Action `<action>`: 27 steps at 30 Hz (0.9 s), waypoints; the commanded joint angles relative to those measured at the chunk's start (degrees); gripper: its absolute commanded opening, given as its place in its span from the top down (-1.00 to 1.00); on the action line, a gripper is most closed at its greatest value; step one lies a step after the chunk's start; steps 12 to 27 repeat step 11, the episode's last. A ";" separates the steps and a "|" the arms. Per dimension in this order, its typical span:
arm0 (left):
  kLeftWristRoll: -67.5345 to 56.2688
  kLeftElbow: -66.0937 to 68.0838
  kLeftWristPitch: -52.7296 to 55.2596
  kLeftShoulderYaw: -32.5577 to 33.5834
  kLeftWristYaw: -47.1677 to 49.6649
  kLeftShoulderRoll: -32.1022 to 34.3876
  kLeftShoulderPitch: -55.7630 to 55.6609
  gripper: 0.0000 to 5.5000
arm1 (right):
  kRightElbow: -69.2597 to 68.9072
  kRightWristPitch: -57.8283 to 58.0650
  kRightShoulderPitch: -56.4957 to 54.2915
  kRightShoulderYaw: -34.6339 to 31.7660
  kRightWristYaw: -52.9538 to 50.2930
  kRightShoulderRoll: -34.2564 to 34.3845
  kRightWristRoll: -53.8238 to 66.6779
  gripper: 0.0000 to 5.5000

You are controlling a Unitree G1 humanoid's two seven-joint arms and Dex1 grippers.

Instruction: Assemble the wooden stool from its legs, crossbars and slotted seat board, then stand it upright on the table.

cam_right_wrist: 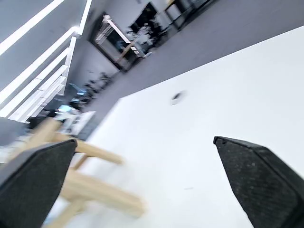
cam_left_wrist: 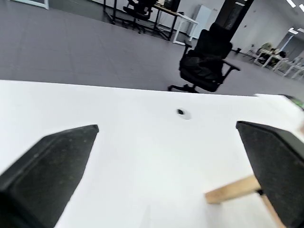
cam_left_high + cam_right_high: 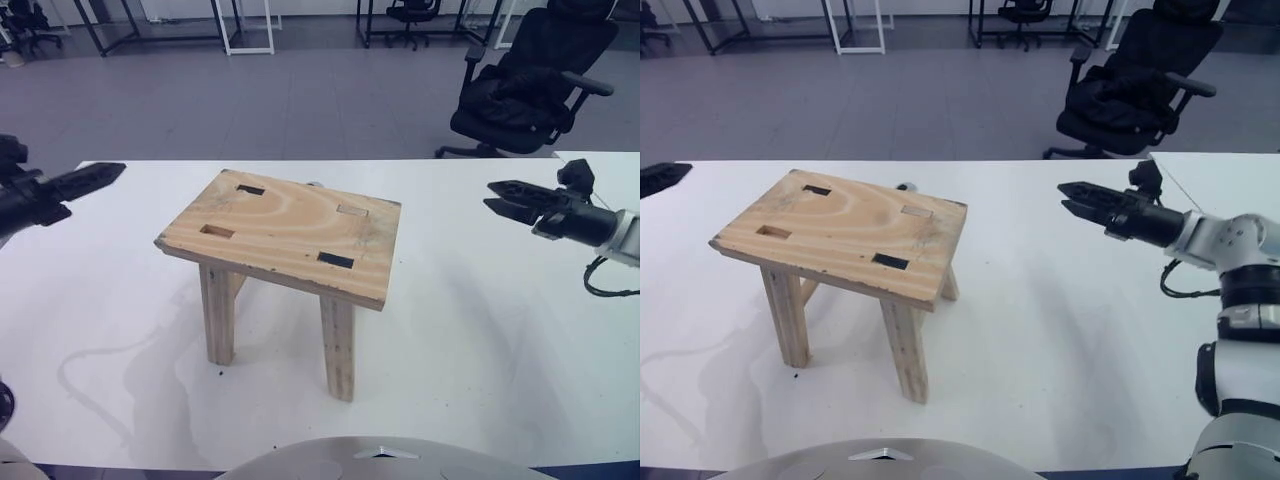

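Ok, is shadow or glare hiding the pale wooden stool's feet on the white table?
Left eye view: the pale wooden stool casts a faint shadow on the white table toward the robot's left; both near feet read clearly, no glare. Right wrist view: the stool shows smeared, feet indistinct.

The stool (image 3: pixel 285 235) in the middle of the frame is bare, unvarnished pale wood. Its seat board (image 3: pixel 290 215) has a matt face with swirling grain, and the edges are rough, darkened and scuffed. The legs (image 3: pixel 338 345) are the same raw wood. The surface (image 3: pixel 480 330) is white and smooth with a faint sheen. The jaws of the left gripper (image 2: pixel 167 126) and right gripper (image 1: pixel 145 139) are black, matt and finely grained. The office chair (image 3: pixel 530 80) at upper right is black, with dull padding that looks like cloth. The floor (image 3: pixel 300 100) is grey and matt.
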 commanded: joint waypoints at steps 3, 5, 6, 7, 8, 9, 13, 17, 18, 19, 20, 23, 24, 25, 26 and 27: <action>16.08 -2.36 -33.60 2.14 26.25 -23.22 6.06 -0.96 | -4.74 -49.52 11.62 -1.20 -26.80 19.66 -27.32 -0.96; 19.64 0.39 -37.78 0.66 26.72 -24.44 5.90 -0.96 | -0.08 -55.61 10.05 -1.54 -29.74 22.05 -30.89 -0.96; 21.57 1.46 -39.33 0.12 27.32 -24.79 6.01 -0.96 | 2.40 -57.92 9.06 -2.13 -30.74 22.92 -32.14 -0.96; 22.87 2.24 -40.53 0.21 27.59 -25.23 6.08 -0.96 | 4.49 -59.88 8.02 -2.48 -31.37 23.72 -33.34 -0.96; 23.82 1.88 -41.25 0.49 27.84 -25.88 6.67 -0.96 | 6.11 -62.06 7.07 -2.46 -32.01 24.37 -35.04 -0.96; 24.46 1.38 -41.89 0.79 27.88 -26.51 7.29 -0.96 | 7.45 -63.64 6.19 -2.44 -32.53 24.91 -36.41 -0.96; 25.26 1.12 -42.60 1.32 27.76 -27.31 7.75 -0.96 | 10.05 -66.53 4.66 -2.63 -34.74 25.35 -39.35 -0.96; 25.26 1.12 -42.60 1.32 27.76 -27.31 7.75 -0.96 | 10.05 -66.53 4.66 -2.63 -34.74 25.35 -39.35 -0.96; 25.26 1.12 -42.60 1.32 27.76 -27.31 7.75 -0.96 | 10.05 -66.53 4.66 -2.63 -34.74 25.35 -39.35 -0.96; 25.26 1.12 -42.60 1.32 27.76 -27.31 7.75 -0.96 | 10.05 -66.53 4.66 -2.63 -34.74 25.35 -39.35 -0.96; 25.26 1.12 -42.60 1.32 27.76 -27.31 7.75 -0.96 | 10.05 -66.53 4.66 -2.63 -34.74 25.35 -39.35 -0.96; 25.26 1.12 -42.60 1.32 27.76 -27.31 7.75 -0.96 | 10.05 -66.53 4.66 -2.63 -34.74 25.35 -39.35 -0.96; 25.26 1.12 -42.60 1.32 27.76 -27.31 7.75 -0.96 | 10.05 -66.53 4.66 -2.63 -34.74 25.35 -39.35 -0.96; 25.26 1.12 -42.60 1.32 27.76 -27.31 7.75 -0.96 | 10.05 -66.53 4.66 -2.63 -34.74 25.35 -39.35 -0.96; 25.26 1.12 -42.60 1.32 27.76 -27.31 7.75 -0.96 | 10.05 -66.53 4.66 -2.63 -34.74 25.35 -39.35 -0.96; 25.26 1.12 -42.60 1.32 27.76 -27.31 7.75 -0.96 | 10.05 -66.53 4.66 -2.63 -34.74 25.35 -39.35 -0.96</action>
